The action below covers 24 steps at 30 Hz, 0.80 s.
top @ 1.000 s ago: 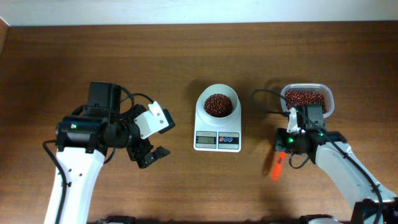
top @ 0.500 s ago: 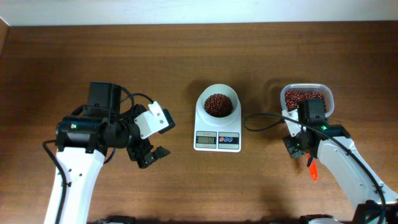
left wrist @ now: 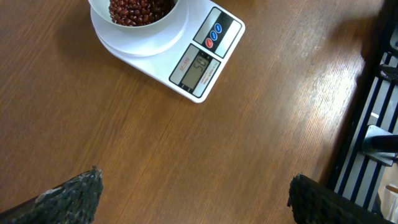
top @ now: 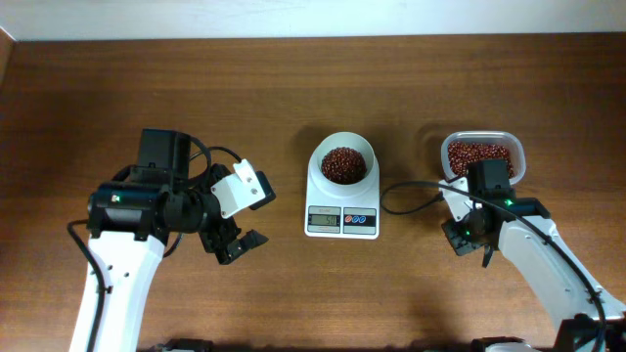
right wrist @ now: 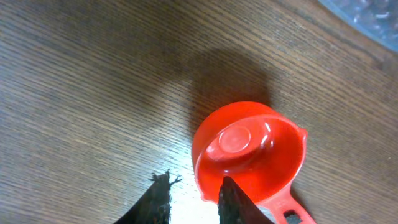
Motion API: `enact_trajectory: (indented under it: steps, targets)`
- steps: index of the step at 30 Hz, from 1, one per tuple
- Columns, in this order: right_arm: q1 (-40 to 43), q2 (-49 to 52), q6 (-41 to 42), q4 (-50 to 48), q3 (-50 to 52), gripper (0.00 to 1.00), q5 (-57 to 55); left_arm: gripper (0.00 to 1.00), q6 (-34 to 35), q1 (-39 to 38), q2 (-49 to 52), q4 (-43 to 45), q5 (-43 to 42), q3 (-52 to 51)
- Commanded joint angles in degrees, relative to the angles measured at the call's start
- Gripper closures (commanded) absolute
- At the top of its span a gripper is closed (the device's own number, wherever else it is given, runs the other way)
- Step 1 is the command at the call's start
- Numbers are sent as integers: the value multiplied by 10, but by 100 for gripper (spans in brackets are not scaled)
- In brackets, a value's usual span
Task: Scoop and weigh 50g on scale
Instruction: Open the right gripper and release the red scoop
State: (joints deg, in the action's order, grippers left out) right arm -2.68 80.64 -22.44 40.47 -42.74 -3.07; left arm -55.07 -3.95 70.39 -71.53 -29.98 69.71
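Note:
The white scale [top: 340, 219] stands mid-table, its round bowl [top: 341, 163] holding red beans. It also shows in the left wrist view as the scale [left wrist: 200, 61] with a lit display. An empty red scoop [right wrist: 249, 155] rests upright on the wood. My right gripper [right wrist: 194, 182] hovers just over it, jaws slightly apart with bare table between them. One fingertip [right wrist: 231, 198] overlaps the scoop's rim. From overhead the right gripper [top: 467, 238] hides the scoop. My left gripper [top: 241, 244] hangs wide open over bare wood left of the scale, holding nothing.
A clear plastic tub [top: 482, 156] of red beans sits just behind the right gripper. A black cable [top: 411, 189] loops between the scale and the right arm. Dark equipment [left wrist: 379, 93] borders the table's edge in the left wrist view.
The right gripper swung the red scoop from its left to its right, then down under itself. Its jaws have parted from shut. The left arm has not moved.

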Motion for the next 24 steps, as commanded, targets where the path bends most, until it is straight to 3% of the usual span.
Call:
enact_trajectory:
  steps: [1,8,12,15,16,22,24]
  targets:
    - [-3,4,4,1,4,71,10,1,3,3,-1,-1,-2,8]
    - [-3,-30,86,40,-70,67,17,0,3,3,-1,-1,-2,8]
    - [-3,-70,97,91,-139,67,84,1,3,3,-1,-1,-2,8]
    - [-3,-95,170,95,-183,61,116,1,3,3,-1,-1,-2,8]
    - [-3,-102,188,97,-192,56,125,1,3,3,-1,-1,-2,8]
    - [-3,-140,280,96,-227,1,177,1,3,3,-1,-1,-2,8]
    - [-3,-155,305,97,-239,1,186,1,3,3,-1,-1,-2,8]
